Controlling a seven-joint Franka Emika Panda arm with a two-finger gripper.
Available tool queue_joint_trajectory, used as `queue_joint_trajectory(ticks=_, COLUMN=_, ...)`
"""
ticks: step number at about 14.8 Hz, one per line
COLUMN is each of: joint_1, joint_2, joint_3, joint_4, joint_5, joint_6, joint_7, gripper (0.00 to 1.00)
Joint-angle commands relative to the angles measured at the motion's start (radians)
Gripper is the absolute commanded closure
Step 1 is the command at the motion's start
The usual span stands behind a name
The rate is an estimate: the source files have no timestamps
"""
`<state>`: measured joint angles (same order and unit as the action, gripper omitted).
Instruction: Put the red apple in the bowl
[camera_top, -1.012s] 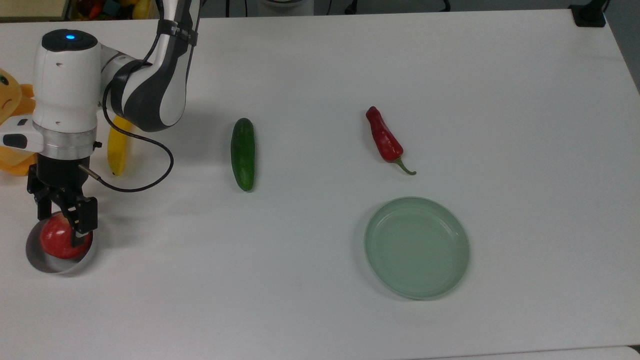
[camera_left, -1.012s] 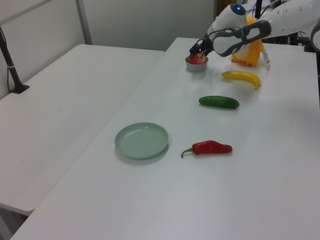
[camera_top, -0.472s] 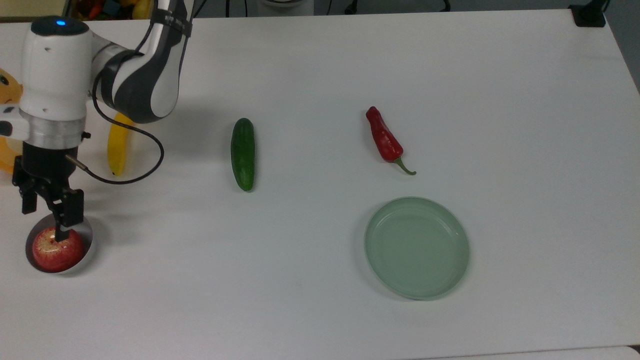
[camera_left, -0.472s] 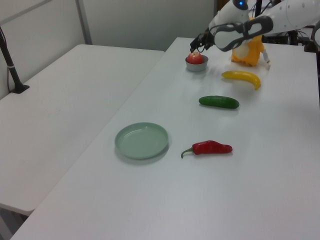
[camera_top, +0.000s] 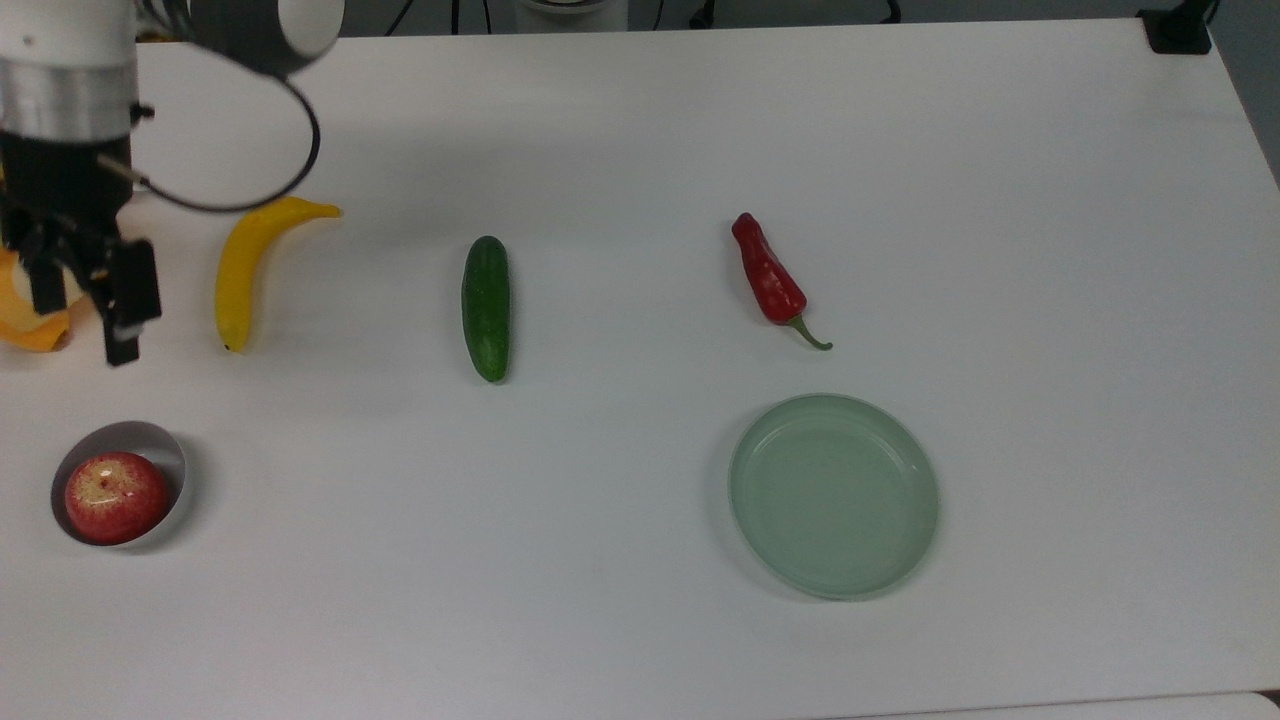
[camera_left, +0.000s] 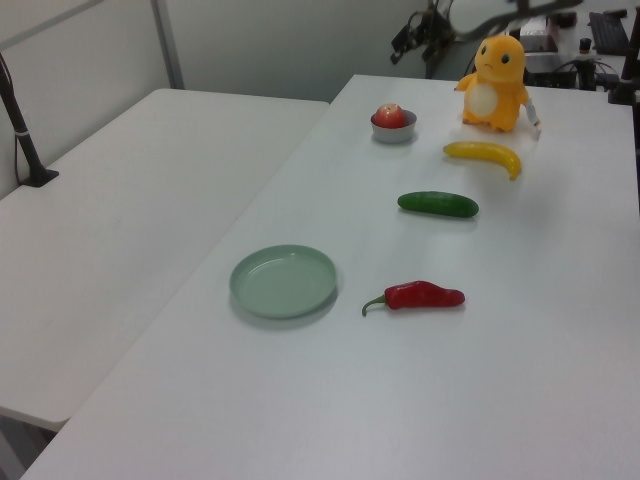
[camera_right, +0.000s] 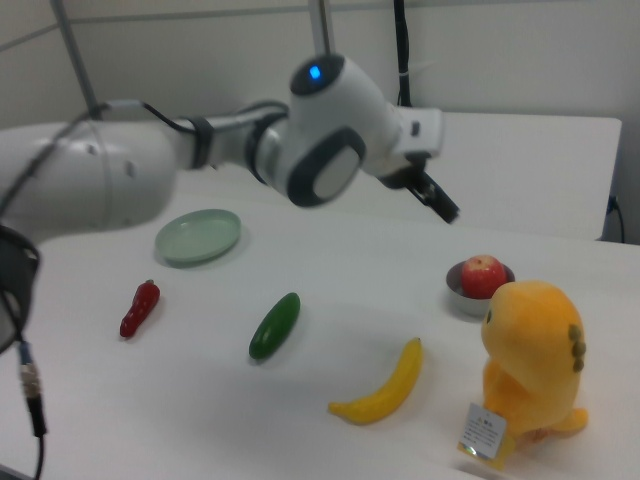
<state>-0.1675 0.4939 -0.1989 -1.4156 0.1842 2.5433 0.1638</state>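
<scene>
The apple (camera_top: 116, 497) sits inside the bowl (camera_top: 165, 447), near the top view's lower left corner of the worktop (camera_top: 640, 130). The pincer (camera_top: 85, 300) hangs above, well apart from it, fingers spread and empty, beside the banana (camera_top: 245, 265).

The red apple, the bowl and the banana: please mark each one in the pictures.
red apple (camera_top: 115, 496), top view, middle of its red skin.
bowl (camera_top: 168, 450), top view, inner wall beside the apple.
banana (camera_right: 385, 388), right view, middle of its curve.
</scene>
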Motion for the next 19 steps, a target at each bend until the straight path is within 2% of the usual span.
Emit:
queue_joint_trajectory(ticks=1, joint_1=0.052, joint_2=-0.253, joint_3=0.007, joint_4=-0.120, joint_5=-0.037, joint_6=-0.378, joint_7=-0.001, gripper=0.00)
queue_joint_trajectory(ticks=4, joint_1=0.106, joint_2=-0.371, joint_3=0.019, joint_4=-0.121, joint_5=-0.106, joint_6=-0.653, joint_7=0.000, gripper=0.00)
queue_joint_trajectory(ticks=6, joint_1=0.112, joint_2=-0.463, joint_3=0.061, joint_4=-0.158, joint_5=-0.112, joint_6=-0.766, joint_7=0.000, gripper=0.00)
queue_joint_trajectory(ticks=8, joint_1=0.137, joint_2=-0.565, joint_3=0.090, joint_4=-0.233, joint_5=-0.112, joint_6=-0.845, joint_7=-0.009, gripper=0.00)
queue_joint_trajectory(ticks=10, joint_1=0.215, joint_2=-0.627, joint_3=0.090, joint_4=-0.273, joint_5=-0.114, joint_6=-0.917, joint_7=-0.009, gripper=0.00)
queue_joint_trajectory(ticks=12, joint_1=0.305, joint_2=-0.640, joint_3=0.090, joint_4=-0.276, joint_5=-0.115, joint_6=-1.011, joint_7=-0.012, gripper=0.00)
queue_joint_trajectory(ticks=13, joint_1=0.354, joint_2=-0.632, joint_3=0.078, joint_4=-0.275, joint_5=-0.117, joint_6=-1.006, joint_7=-0.012, gripper=0.00)
queue_joint_trajectory(ticks=15, joint_1=0.401, joint_2=-0.615, joint_3=0.061, joint_4=-0.275, joint_5=-0.127, joint_6=-0.982, joint_7=-0.020, gripper=0.00)
queue_joint_trajectory(ticks=19, joint_1=0.415, joint_2=-0.548, joint_3=0.061, joint_4=-0.279, joint_5=-0.144, joint_6=-0.803, joint_7=-0.121, gripper=0.00)
